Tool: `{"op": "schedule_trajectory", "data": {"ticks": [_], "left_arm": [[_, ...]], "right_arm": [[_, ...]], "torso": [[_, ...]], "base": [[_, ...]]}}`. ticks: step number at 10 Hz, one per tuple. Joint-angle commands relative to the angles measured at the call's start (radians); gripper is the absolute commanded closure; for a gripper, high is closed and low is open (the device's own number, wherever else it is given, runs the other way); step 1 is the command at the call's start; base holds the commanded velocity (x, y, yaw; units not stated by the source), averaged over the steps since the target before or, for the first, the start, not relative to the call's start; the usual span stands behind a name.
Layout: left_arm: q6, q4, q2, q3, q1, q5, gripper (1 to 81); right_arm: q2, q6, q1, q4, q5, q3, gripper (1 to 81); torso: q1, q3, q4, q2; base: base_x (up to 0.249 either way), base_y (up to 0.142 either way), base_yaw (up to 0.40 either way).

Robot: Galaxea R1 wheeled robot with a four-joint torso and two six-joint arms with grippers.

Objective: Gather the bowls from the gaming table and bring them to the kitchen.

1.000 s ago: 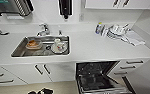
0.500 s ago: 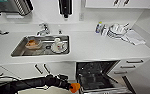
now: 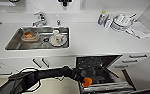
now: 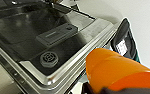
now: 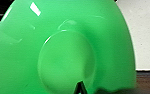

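In the kitchen, my left arm reaches in low in front of the white cabinets. My left gripper (image 3: 82, 79) is shut on the orange bowl (image 3: 87, 81), which hangs over the lowered door of the open dishwasher (image 3: 98, 65). The left wrist view has the orange bowl (image 4: 116, 72) close up beside the steel-edged dishwasher door (image 4: 48, 42). Up close in the right wrist view is the lime green bowl (image 5: 63, 55), bottom side towards the camera, with my right gripper (image 5: 79, 88) shut on its rim.
The white counter (image 3: 96, 37) runs across the head view. A steel sink (image 3: 14, 42) with a faucet (image 3: 41, 18) holds dishes. A bottle (image 3: 101, 17) and stacked plates (image 3: 121, 21) stand at the back right. Drawers with dark handles (image 3: 138, 56) flank the dishwasher.
My left arm has come into the head view from the lower left and carried the orange bowl rightwards over the dishwasher door. The head camera has shifted a little.
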State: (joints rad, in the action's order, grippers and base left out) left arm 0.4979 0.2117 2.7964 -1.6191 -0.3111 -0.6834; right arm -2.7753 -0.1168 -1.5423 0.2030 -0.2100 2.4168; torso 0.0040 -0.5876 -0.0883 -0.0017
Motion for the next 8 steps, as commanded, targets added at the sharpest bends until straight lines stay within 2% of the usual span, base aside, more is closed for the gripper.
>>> {"op": "schedule_trajectory", "data": {"ticks": [1, 2, 3, 4, 5, 6, 7, 8], "left_arm": [[0.027, -0.014, 0.138, -0.097, 0.190, -0.093, 81.1], [0.027, -0.012, 0.178, -0.140, 0.207, -0.087, 81.1], [0.031, 0.017, 0.206, -0.165, 0.221, -0.077, 81.1], [0.055, 0.080, 0.236, -0.188, 0.224, -0.041, 81.1], [0.104, 0.171, 0.255, -0.202, 0.224, 0.016, 81.1], [0.160, 0.253, 0.273, -0.226, 0.224, 0.033, 81.1], [0.243, 0.362, 0.321, -0.284, 0.227, 0.035, 81.1], [0.266, 0.385, 0.356, -0.318, 0.227, 0.035, 81.1]], "right_arm": [[0.009, 0.003, -0.028, 0.013, 0.073, -0.003, 81.1], [0.009, 0.003, -0.026, 0.013, 0.073, -0.003, 81.1], [0.007, 0.003, -0.026, 0.013, 0.073, -0.003, 81.1], [0.007, 0.003, -0.026, 0.013, 0.073, -0.001, 81.1], [0.009, 0.003, -0.028, 0.012, 0.073, 0.000, 81.1], [0.009, 0.003, -0.028, 0.012, 0.072, 0.002, 81.1], [0.009, 0.003, -0.029, 0.010, 0.072, 0.002, 81.1], [0.009, 0.003, -0.028, 0.010, 0.072, 0.002, 81.1]], "torso": [[0.000, 0.002, 0.000, 0.000], [0.000, -0.004, 0.000, 0.000], [0.000, -0.003, 0.000, 0.000], [0.000, -0.003, 0.000, 0.000], [0.000, -0.003, 0.000, 0.000], [0.000, -0.003, 0.000, 0.000], [0.000, -0.003, 0.000, 0.000], [0.000, -0.003, 0.000, 0.000]], "base": [[0.000, 0.000, 0.000], [0.000, 0.000, 0.000], [0.000, 0.000, 0.000], [0.000, 0.000, 0.000], [0.000, 0.000, 0.000], [0.000, 0.000, 0.000], [0.000, 0.000, 0.000], [0.000, 0.000, 0.000]]}}
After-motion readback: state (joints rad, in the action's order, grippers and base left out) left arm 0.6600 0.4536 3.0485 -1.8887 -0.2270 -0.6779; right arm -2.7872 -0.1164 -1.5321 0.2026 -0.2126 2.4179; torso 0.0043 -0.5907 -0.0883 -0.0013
